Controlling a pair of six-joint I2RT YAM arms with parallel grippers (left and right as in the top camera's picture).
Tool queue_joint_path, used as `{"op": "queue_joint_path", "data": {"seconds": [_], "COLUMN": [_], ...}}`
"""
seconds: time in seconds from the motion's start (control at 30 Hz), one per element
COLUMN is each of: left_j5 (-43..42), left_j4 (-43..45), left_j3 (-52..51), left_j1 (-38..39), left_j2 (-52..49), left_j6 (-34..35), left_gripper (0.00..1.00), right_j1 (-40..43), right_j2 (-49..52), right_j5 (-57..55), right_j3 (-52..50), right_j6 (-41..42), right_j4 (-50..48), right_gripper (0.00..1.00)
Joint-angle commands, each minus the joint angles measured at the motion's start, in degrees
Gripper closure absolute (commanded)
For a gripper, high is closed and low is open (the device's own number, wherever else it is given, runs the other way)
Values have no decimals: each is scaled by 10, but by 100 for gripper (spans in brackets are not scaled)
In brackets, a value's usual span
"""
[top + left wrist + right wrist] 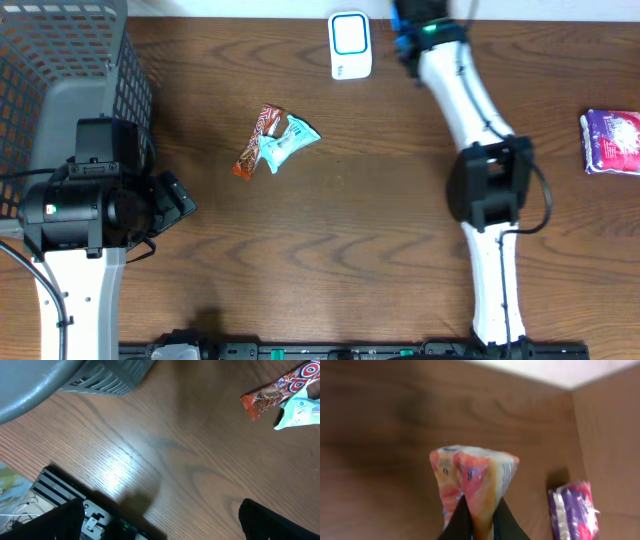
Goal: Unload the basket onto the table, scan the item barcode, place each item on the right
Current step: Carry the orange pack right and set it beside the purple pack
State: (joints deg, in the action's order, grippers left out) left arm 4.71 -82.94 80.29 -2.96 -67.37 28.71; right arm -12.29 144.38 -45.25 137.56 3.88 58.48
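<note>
Between the dark fingers of the right pincer (477, 521) an orange-and-pink packet (475, 480) is clamped by one end, its free end fanning out past the fingertips above the wooden table (380, 460). To that pincer's right in its wrist view, apart from the grip, lies a purple packet (572, 510). From overhead the pincer's tip is at the table's far edge, just beside the white scanner (350, 45); the held packet cannot be made out there.

The left pincer (160, 527) has its fingers spread wide with nothing between them, over bare wood. Well ahead of it a red-brown wrapper (277, 390) touches a pale blue wrapper (299, 410), and the grey basket (100, 377) stands near its other side.
</note>
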Motion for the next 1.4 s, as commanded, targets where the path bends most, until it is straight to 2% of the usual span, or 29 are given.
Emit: {"op": "queue_joint_path", "data": {"seconds": [0.0, 0.27, 0.4, 0.53, 0.87, 1.13, 1.17, 1.27, 1.33, 1.37], "left_j5": [9, 9, 9, 9, 9, 9, 9, 9, 9, 9], "left_j4": [-2, -2, -2, -2, -2, -2, -2, -2, -2, -2], "left_j3": [0, 0, 0, 0, 0, 0, 0, 0, 0, 0], "left_j1": [-3, -3, -3, -3, -3, -3, -3, -3, -3, -3], "left_j2": [0, 0, 0, 0, 0, 0, 0, 0, 0, 0], "left_j6": [5, 5, 5, 5, 5, 5, 5, 5, 5, 5], "left_gripper": [2, 2, 2, 2, 2, 2, 2, 2, 2, 2], "right_j1": [47, 158, 197, 236, 295, 333, 337, 346, 348, 348], "right_j2": [-17, -16, -16, -16, -16, -16, -16, -16, -16, -16], "right_j5": [55, 175, 192, 245, 251, 252, 252, 252, 252, 252], "right_j3": [12, 5, -7, -19, -32, -90, -96, -104, -103, -101], "right_j6": [3, -40, -40, -79, -105, -123, -123, -123, -120, -114], "right_j4": [31, 118, 134, 139, 142, 119, 116, 112, 110, 110], "right_gripper": [99, 99, 99, 99, 99, 99, 96, 67, 56, 54]}}
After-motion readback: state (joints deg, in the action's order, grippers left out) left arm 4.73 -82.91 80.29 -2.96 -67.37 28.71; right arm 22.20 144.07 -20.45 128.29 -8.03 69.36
